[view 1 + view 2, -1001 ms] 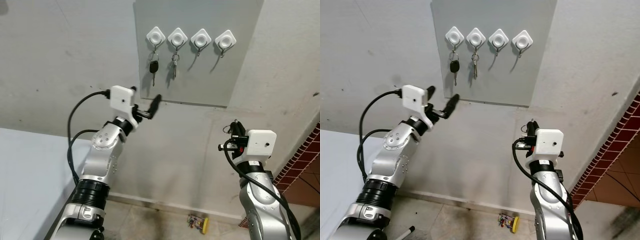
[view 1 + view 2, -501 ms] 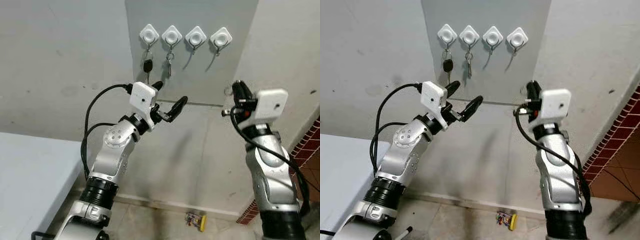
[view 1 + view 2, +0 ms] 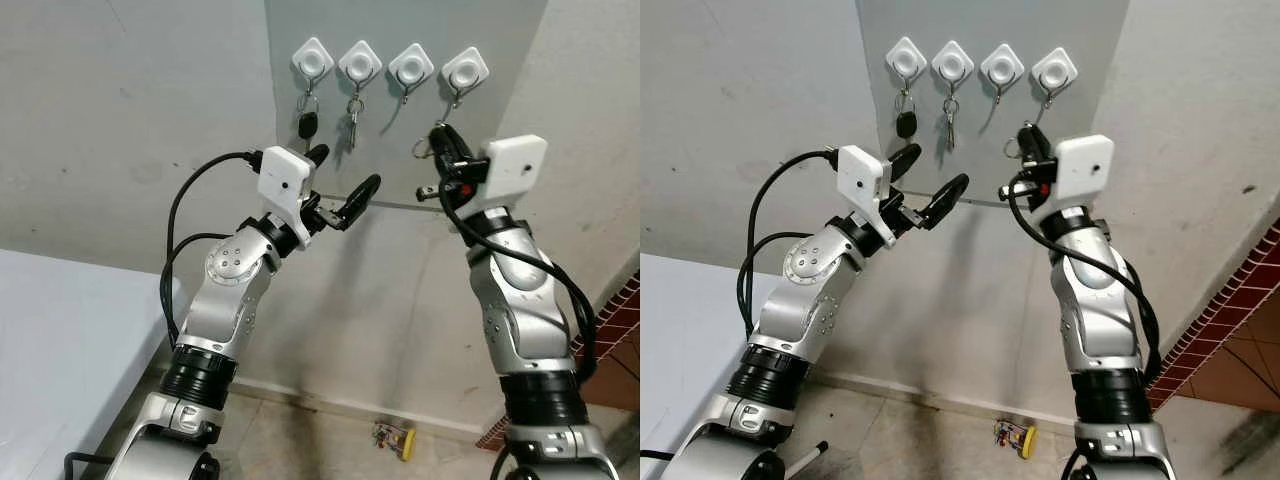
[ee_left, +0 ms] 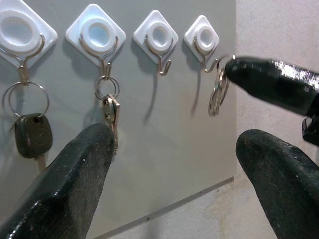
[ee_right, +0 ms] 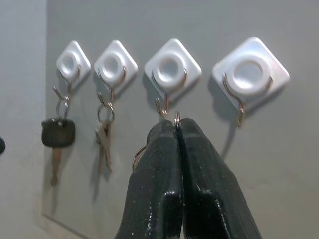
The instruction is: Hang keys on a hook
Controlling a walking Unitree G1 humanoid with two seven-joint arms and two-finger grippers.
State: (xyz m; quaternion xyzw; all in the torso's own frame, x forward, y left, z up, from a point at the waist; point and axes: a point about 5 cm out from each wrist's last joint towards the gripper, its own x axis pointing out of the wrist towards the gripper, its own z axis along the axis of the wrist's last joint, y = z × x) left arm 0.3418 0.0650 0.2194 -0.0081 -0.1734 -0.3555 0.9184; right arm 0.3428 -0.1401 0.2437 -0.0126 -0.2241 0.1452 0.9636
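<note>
Two hooks remain free as the right gripper (image 3: 441, 139), clamped on a silver key ring (image 4: 217, 94), has risen toward them at upper right, nearly ready for hanging; left gripper (image 3: 343, 185) gapes empty.

Key ring (image 5: 139, 155) mostly hidden behind the right end effector (image 5: 178, 130); any keys unseen.

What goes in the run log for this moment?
right end effector: shut on key ring, near bare hooks | left end effector: open, idle | hooks: two hold keys, two bare
</note>
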